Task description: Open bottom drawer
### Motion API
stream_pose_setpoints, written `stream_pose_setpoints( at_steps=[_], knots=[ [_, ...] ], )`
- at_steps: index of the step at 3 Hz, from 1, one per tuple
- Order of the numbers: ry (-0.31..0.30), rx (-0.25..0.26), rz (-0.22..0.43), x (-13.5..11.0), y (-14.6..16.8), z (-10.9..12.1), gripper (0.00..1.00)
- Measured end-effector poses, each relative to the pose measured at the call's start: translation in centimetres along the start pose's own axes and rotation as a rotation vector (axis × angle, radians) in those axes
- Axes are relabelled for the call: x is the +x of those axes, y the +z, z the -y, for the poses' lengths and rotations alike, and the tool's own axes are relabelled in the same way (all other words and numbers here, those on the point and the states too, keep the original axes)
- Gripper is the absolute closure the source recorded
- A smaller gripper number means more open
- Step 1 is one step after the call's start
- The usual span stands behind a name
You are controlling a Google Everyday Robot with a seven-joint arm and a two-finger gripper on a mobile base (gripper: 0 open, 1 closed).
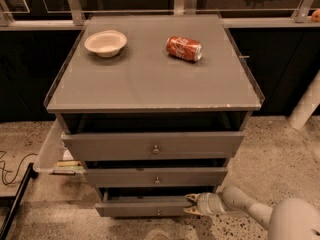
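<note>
gripper (191, 204): low right, fingers spread at the bottom drawer's right end
bottom drawer (140, 207): lowest of three, poking out a bit, and you're letting go I'd say
next: open the fingers wider and let go of that end
top (150, 81): bowl (105, 42) left, can (184, 48) lying right
room: speckled floor (280, 154), dark wall behind

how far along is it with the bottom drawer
Partly done: the bottom drawer already juts out a little, with a dark gap above its front. In hand: the gripper sits at the drawer's right end. Left: letting go of it.
</note>
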State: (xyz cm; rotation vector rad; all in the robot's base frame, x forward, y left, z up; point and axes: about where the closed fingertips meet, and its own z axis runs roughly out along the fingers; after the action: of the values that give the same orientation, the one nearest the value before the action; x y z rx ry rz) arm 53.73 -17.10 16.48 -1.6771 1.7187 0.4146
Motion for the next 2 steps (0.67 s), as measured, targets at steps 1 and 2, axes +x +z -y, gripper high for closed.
stream_pose_setpoints(
  at_steps=[1,2],
  knots=[
    [0.021,-0.014,-0.003,0.68,0.32,-0.2,0.12],
    [0.042,-0.035,-0.009,1.33,0.46,-0.75,0.11]
  ],
)
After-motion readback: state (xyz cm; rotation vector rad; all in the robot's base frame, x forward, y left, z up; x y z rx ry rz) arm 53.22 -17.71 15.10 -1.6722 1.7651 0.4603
